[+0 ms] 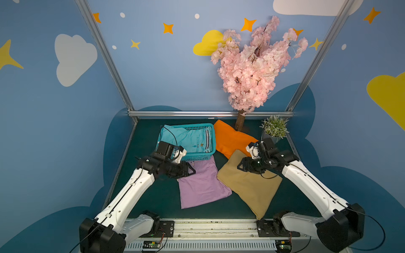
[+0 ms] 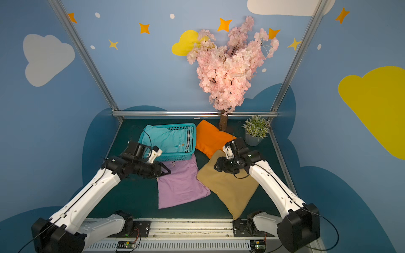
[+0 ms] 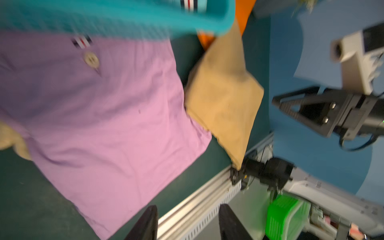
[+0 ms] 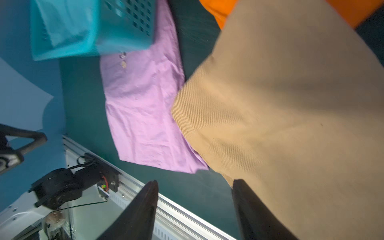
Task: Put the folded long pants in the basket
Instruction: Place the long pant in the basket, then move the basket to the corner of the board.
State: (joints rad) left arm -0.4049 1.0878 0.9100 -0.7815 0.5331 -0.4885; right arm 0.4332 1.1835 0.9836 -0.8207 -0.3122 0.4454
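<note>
The teal basket [image 1: 188, 126] [image 2: 173, 126] stands at the back left of the green table. Teal folded long pants [image 1: 186, 140] [image 2: 168, 139] with a striped waistband lie inside it. Lilac pants [image 1: 201, 186] [image 3: 108, 116] lie flat in front of the basket, with their top edge under its front wall. Tan pants [image 1: 252, 188] [image 4: 291, 114] lie to their right, overlapping the orange pants [image 1: 232, 140] behind. My left gripper [image 1: 192, 172] [image 3: 188, 209] hovers open and empty over the lilac pants' near-basket end. My right gripper [image 1: 240, 166] [image 4: 196, 184] hovers open and empty over the tan pants.
A pink blossom tree's trunk [image 1: 240, 122] and a small potted plant [image 1: 274, 129] stand at the back right. A metal rail [image 1: 210, 225] runs along the front edge. A cream cloth [image 3: 12, 137] peeks from under the lilac pants.
</note>
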